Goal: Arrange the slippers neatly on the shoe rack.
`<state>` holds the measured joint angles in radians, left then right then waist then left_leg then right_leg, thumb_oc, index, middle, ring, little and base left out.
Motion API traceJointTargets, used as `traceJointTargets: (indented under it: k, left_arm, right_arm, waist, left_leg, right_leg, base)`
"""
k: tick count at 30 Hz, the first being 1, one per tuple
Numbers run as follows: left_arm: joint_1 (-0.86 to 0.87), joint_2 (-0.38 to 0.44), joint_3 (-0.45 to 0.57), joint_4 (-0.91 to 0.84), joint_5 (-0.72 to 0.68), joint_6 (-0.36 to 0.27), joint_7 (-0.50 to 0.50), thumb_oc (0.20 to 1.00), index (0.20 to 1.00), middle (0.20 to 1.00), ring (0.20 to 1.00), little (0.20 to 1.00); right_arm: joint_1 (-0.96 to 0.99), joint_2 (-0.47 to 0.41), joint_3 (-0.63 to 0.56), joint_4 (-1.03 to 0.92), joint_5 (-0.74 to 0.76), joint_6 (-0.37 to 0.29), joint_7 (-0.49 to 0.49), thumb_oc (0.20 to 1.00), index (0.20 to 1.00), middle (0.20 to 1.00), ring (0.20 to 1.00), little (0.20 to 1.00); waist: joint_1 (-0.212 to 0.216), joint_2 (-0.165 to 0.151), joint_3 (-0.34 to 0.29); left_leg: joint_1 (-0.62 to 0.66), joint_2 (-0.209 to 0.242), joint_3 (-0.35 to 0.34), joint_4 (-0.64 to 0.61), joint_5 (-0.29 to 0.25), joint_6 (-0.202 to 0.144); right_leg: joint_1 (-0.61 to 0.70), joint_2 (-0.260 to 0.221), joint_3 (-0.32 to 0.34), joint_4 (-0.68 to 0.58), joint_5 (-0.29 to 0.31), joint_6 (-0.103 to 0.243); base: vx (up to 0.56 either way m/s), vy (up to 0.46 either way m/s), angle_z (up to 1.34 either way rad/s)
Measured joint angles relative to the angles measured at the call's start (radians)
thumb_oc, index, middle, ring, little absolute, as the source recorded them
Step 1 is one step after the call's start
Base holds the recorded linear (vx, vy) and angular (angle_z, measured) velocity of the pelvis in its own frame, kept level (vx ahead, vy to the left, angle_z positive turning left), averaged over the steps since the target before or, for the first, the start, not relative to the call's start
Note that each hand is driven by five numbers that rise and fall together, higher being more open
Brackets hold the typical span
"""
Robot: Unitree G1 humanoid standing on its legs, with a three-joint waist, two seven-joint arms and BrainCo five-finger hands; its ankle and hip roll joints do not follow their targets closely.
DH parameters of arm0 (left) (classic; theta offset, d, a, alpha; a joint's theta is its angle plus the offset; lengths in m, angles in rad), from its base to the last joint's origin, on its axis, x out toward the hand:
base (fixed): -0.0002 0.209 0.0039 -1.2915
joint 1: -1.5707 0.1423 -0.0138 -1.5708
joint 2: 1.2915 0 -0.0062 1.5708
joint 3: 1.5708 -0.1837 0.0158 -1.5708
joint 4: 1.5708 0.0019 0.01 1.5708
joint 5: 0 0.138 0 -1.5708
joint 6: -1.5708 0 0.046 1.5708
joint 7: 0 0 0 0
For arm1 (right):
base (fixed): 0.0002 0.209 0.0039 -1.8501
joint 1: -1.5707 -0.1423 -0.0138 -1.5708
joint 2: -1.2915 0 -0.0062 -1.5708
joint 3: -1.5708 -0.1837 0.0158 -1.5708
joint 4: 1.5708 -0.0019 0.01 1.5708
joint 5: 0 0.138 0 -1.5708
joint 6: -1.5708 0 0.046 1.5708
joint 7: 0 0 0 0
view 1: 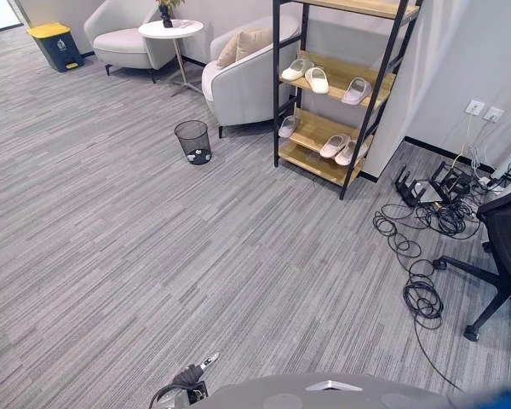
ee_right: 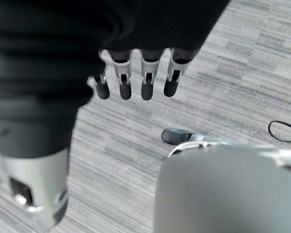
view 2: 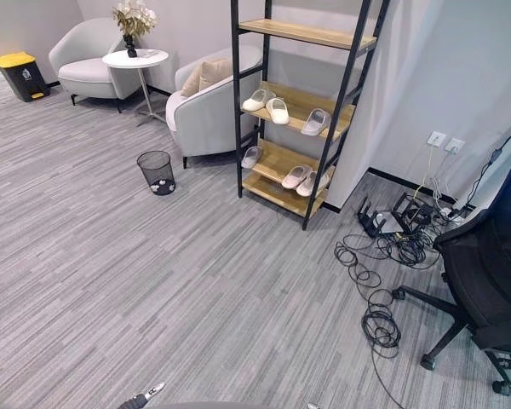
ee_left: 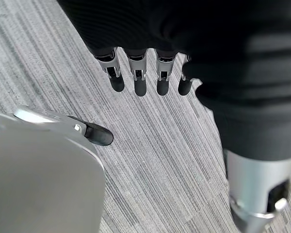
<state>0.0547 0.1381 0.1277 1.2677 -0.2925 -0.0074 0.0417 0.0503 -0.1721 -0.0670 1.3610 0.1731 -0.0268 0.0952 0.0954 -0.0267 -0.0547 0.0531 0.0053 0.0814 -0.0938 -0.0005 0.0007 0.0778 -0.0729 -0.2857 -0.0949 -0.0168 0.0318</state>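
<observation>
Both hands, left hand (ee_left: 150, 43) and right hand (ee_right: 136, 43), hang with fingers relaxed over bare carpet (view 1: 196, 256).

Matt grey carpet floor (view 1: 153, 247) with fine streaks; shoe rack (view 1: 341, 128) of black metal frame and pale wood shelves; smooth white slippers (view 1: 317, 80); black wire-mesh bin (view 1: 192, 141)

wire bin (view 1: 192, 141) on carpet | armchair (view 1: 243, 81) beside it | office chair (view 2: 485, 281) | yellow-lidded bin (view 1: 56, 44)
</observation>
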Motion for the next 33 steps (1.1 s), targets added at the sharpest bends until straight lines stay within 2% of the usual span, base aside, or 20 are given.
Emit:
traceJointTargets:
  k: [4, 9, 12, 14, 18, 19, 21, 22, 23, 24, 25, 27, 28, 29, 30, 31, 32, 33]
  left_arm:
    - [0.005, 0.007, -0.008, 0.055, 0.011, 0.004, 0.032, 1.0, 1.0, 1.0, 1.0, 1.0]
    - [0.02, 0.006, -0.013, 0.059, 0.013, 0.026, 0.016, 1.0, 1.0, 1.0, 1.0, 1.0]
    - [0.021, 0.016, -0.059, 0.05, 0.051, 0.029, 0.001, 1.0, 1.0, 1.0, 1.0, 1.0]
    - [0.015, 0.021, -0.095, 0.046, 0.058, 0.034, 0.002, 1.0, 1.0, 1.0, 1.0, 1.0]
    - [0.009, 0.028, -0.096, 0.032, 0.088, 0.04, 0.008, 1.0, 1.0, 1.0, 1.0, 1.0]
    - [0.007, 0.027, -0.096, 0.019, 0.088, 0.042, 0.009, 1.0, 1.0, 1.0, 1.0, 1.0]
    - [-0.055, 0.025, -0.095, 0.01, 0.096, 0.04, 0.011, 1.0, 1.0, 1.0, 1.0, 1.0]
    - [-0.118, 0.023, -0.094, 0.01, 0.117, 0.041, 0.025, 1.0, 1.0, 1.0, 1.0, 1.0]
    - [-0.166, 0.022, -0.095, 0.007, 0.118, 0.043, 0.047, 1.0, 1.0, 1.0, 1.0, 1.0]
    - [-0.148, 0.012, -0.08, -0.006, 0.115, 0.041, 0.058, 1.0, 1.0, 1.0, 1.0, 1.0]
    - [-0.104, 0.022, -0.076, 0.0, 0.117, 0.04, 0.068, 1.0, 1.0, 1.0, 1.0, 1.0]
    - [-0.099, 0.019, -0.065, 0.083, 0.117, 0.042, 0.07, 1.0, 1.0, 1.0, 1.0, 1.0]
    - [-0.079, 0.026, -0.035, 0.157, 0.117, 0.043, 0.069, 1.0, 1.0, 1.0, 1.0, 1.0]
    - [-0.067, 0.026, -0.034, 0.181, 0.116, 0.044, 0.07, 1.0, 1.0, 1.0, 1.0, 1.0]
    - [-0.067, 0.043, -0.016, 0.217, 0.116, 0.043, 0.071, 1.0, 1.0, 1.0, 1.0, 1.0]
    - [-0.053, 0.059, 0.016, 0.256, 0.117, 0.047, 0.077, 1.0, 1.0, 1.0, 1.0, 1.0]
    - [-0.031, 0.068, 0.02, 0.262, 0.117, 0.053, 0.078, 1.0, 1.0, 1.0, 1.0, 1.0]
    - [-0.014, 0.066, -0.058, 0.244, 0.124, 0.063, 0.079, 1.0, 1.0, 1.0, 1.0, 1.0]
  right_arm:
    - [-0.017, 0.004, 0.005, 0.001, 0.0, 0.001, 0.001, 1.0, 1.0, 1.0, 1.0, 1.0]
    - [-0.012, 0.005, 0.03, 0.003, 0.0, 0.01, 0.009, 1.0, 1.0, 1.0, 1.0, 1.0]
    - [-0.012, 0.005, 0.04, 0.01, 0.0, 0.013, 0.01, 1.0, 1.0, 1.0, 1.0, 1.0]
    - [-0.017, 0.004, 0.045, 0.009, -0.001, 0.019, 0.012, 1.0, 1.0, 1.0, 1.0, 1.0]
    - [-0.048, 0.0, 0.045, -0.004, -0.001, 0.02, 0.018, 1.0, 1.0, 1.0, 1.0, 1.0]
    - [-0.057, -0.001, 0.055, -0.039, -0.001, 0.02, 0.018, 1.0, 1.0, 1.0, 1.0, 1.0]
    - [-0.117, -0.008, 0.071, -0.06, -0.001, 0.019, 0.022, 1.0, 1.0, 1.0, 1.0, 1.0]
    - [-0.145, -0.03, 0.089, -0.054, -0.001, 0.018, 0.026, 1.0, 1.0, 1.0, 1.0, 1.0]
    - [-0.18, -0.064, 0.11, -0.014, -0.003, 0.02, 0.032, 1.0, 1.0, 1.0, 1.0, 1.0]
    - [-0.203, -0.08, 0.118, 0.015, -0.003, 0.02, 0.034, 1.0, 1.0, 1.0, 1.0, 1.0]
    - [-0.203, -0.079, 0.107, 0.016, -0.003, 0.019, 0.033, 1.0, 1.0, 1.0, 1.0, 1.0]
    - [-0.209, -0.065, 0.085, 0.042, -0.002, 0.021, 0.03, 1.0, 1.0, 1.0, 1.0, 1.0]
    - [-0.169, -0.057, 0.084, 0.054, -0.002, 0.022, 0.033, 1.0, 1.0, 1.0, 1.0, 1.0]
    - [-0.147, -0.055, 0.084, 0.054, -0.002, 0.022, 0.033, 1.0, 1.0, 1.0, 1.0, 1.0]
    - [-0.1, -0.046, 0.06, 0.032, -0.002, 0.029, 0.046, 1.0, 1.0, 1.0, 1.0, 1.0]
    - [-0.068, -0.031, -0.047, 0.051, -0.002, 0.033, 0.067, 1.0, 1.0, 1.0, 1.0, 1.0]
    - [-0.068, -0.047, -0.092, 0.087, -0.001, 0.035, 0.061, 1.0, 1.0, 1.0, 1.0, 1.0]
    - [-0.031, -0.057, -0.038, 0.089, -0.003, 0.048, 0.064, 1.0, 1.0, 1.0, 1.0, 1.0]
  waist:
    - [0.002, -0.001, 0.013]
    - [0.003, -0.009, 0.023]
    - [0.003, -0.013, 0.028]
    - [0.003, -0.01, 0.025]
    - [0.004, -0.007, 0.041]
    - [0.006, 0.003, 0.055]
    - [0.009, -0.008, 0.111]
    - [0.005, -0.015, 0.145]
    - [0.008, -0.01, 0.188]
    - [0.01, 0.007, 0.193]
    - [0.013, 0.01, 0.191]
    - [0.032, -0.002, 0.199]
    - [0.031, -0.017, 0.202]
    - [0.03, -0.021, 0.196]
    - [0.028, -0.054, 0.184]
    - [0.034, -0.103, 0.174]
    - [0.028, -0.097, 0.16]
    - [0.025, -0.088, 0.097]
  left_leg:
    - [-0.001, 0.001, 0.0, 0.0, 0.0, -0.001]
    - [-0.002, 0.001, -0.001, 0.0, 0.0, -0.001]
    - [-0.015, 0.002, -0.001, 0.0, 0.0, -0.001]
    - [-0.034, 0.002, -0.006, 0.0, 0.003, -0.002]
    - [-0.038, 0.002, -0.009, 0.0, 0.006, -0.003]
    - [-0.059, 0.002, -0.011, 0.014, 0.006, -0.004]
    - [-0.219, -0.013, -0.034, 0.209, -0.002, -0.039]
    - [-0.373, -0.026, -0.01, 0.394, 0.027, -0.107]
    - [-0.513, 0.018, 0.117, 0.577, 0.05, -0.144]
    - [-0.559, 0.103, 0.215, 0.641, 0.04, -0.13]
    - [-0.531, 0.149, 0.203, 0.512, 0.032, -0.125]
    - [-0.462, 0.182, 0.043, 0.215, 0.038, -0.136]
    - [-0.402, 0.161, -0.045, 0.182, 0.04, -0.138]
    - [-0.366, 0.141, -0.044, 0.184, 0.043, -0.133]
    - [-0.344, 0.1, -0.035, 0.208, 0.061, -0.054]
    - [-0.277, 0.07, 0.034, 0.211, 0.005, -0.002]
    - [-0.2, 0.052, 0.065, 0.178, -0.013, 0.014]
    - [-0.162, 0.034, 0.08, 0.147, -0.031, 0.038]
  right_leg:
    - [0.004, 0.001, 0.0, -0.002, 0.0, 0.0]
    - [0.0, 0.002, 0.0, -0.001, 0.0, 0.0]
    - [-0.003, 0.002, -0.001, -0.001, 0.0, 0.0]
    - [-0.02, 0.002, -0.001, -0.001, 0.001, -0.001]
    - [-0.028, 0.003, -0.002, 0.002, 0.002, -0.002]
    - [-0.034, 0.003, -0.003, 0.001, 0.002, -0.001]
    - [-0.078, -0.003, -0.047, 0.005, 0.007, -0.006]
    - [-0.109, -0.036, -0.121, 0.02, 0.007, -0.024]
    - [-0.13, -0.056, -0.174, 0.034, 0.004, -0.038]
    - [-0.126, -0.043, -0.182, 0.028, 0.004, -0.027]
    - [-0.115, -0.031, -0.171, 0.017, 0.006, -0.013]
    - [-0.1, -0.004, -0.15, -0.002, 0.007, 0.002]
    - [-0.051, -0.004, -0.144, -0.003, -0.013, 0.02]
    - [-0.031, -0.009, -0.142, -0.003, -0.021, 0.033]
    - [-0.019, -0.041, -0.127, 0.01, -0.032, 0.05]
    - [-0.02, -0.119, -0.13, 0.14, -0.069, 0.071]
    - [-0.045, -0.18, -0.142, 0.315, -0.075, 0.057]
    - [-0.115, -0.229, -0.131, 0.468, -0.029, 0.064]
  base:
    - [0.02, -0.033, 0.0]
    - [0.0, -0.007, 0.0]
    - [-0.02, -0.052, 0.0]
    - [0.0, -0.042, 0.06]
    - [0.02, -0.061, 0.03]
    - [-0.16, -0.089, 0.27]
    - [-0.18, -0.006, 0.91]
    - [-0.04, 0.083, 1.65]
    - [0.17, 0.159, 1.54]
    - [0.29, 0.196, 0.73]
    - [0.36, 0.181, -0.02]
    - [0.31, 0.141, -0.39]
    - [0.61, 0.458, -0.37]
    - [0.62, 0.526, -0.3]
    - [0.63, 0.565, -0.43]
    - [0.43, 0.504, -0.47]
    - [0.38, 0.489, -0.59]
    - [0.39, 0.484, -0.35]
